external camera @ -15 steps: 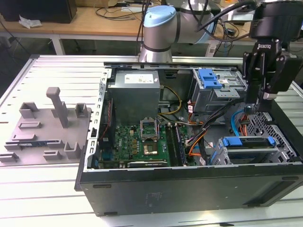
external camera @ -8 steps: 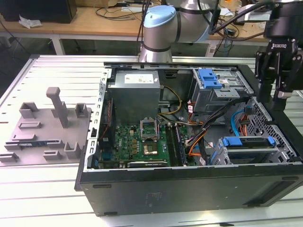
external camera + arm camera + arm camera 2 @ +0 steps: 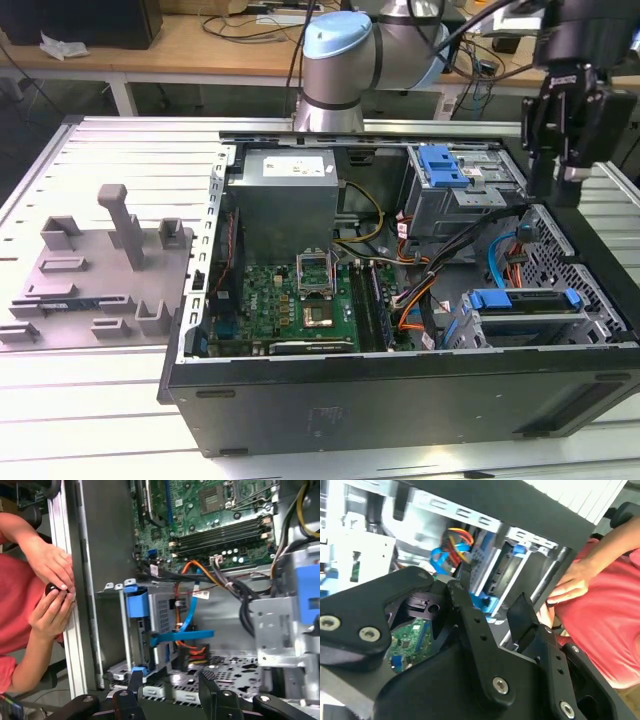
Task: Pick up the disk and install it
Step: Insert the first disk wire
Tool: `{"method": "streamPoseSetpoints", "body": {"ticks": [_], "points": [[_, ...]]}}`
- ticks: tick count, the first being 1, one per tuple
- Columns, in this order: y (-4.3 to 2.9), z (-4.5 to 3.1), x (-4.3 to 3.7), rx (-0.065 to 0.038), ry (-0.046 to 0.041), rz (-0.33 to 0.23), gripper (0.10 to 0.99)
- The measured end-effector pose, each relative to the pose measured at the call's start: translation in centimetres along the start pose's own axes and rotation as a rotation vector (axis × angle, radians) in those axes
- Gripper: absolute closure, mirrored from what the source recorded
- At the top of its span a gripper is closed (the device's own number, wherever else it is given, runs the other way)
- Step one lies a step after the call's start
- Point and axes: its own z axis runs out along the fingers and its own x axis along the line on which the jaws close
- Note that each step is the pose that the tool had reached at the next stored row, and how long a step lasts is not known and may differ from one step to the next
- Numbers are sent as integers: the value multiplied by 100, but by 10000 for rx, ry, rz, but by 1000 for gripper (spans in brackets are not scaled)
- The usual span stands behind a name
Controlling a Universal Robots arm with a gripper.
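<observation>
The disk (image 3: 525,300), a silver drive in a bright blue bracket, sits in the bay at the front corner of the open computer case, on the exterior view's right. The first wrist view shows the disk (image 3: 137,607) edge-on in its metal bay, with a thin blue cable (image 3: 190,615) beside it. My gripper (image 3: 556,190) hangs above the case's right rim, behind the disk and apart from it. Both wrist views show the gripper (image 3: 172,682) (image 3: 490,597) open, its black fingers (image 3: 210,680) spread with nothing between them.
A person's hands (image 3: 50,580) hold a small dark object just outside the case wall (image 3: 95,580) near the disk bay. A second blue bracket (image 3: 445,165) tops the drive cage at the back. The motherboard (image 3: 300,300), cables and a grey fixture plate (image 3: 100,270) lie to the left.
</observation>
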Motion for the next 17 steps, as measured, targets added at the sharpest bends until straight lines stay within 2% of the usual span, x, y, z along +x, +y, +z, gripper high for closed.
{"method": "streamPoseSetpoints", "body": {"ticks": [4, 10, 12, 13, 14, 16, 17], "points": [[44, 48, -56, 7, 71, 1, 522], [62, 155, -115, 17, 154, 2, 522], [78, 205, -140, 19, 189, 6, 537], [82, 223, -150, 19, 205, 8, 612], [84, 237, -159, 21, 219, 9, 612], [86, 267, -175, 25, 259, 10, 612], [89, 292, -189, 30, 331, 16, 612]]}}
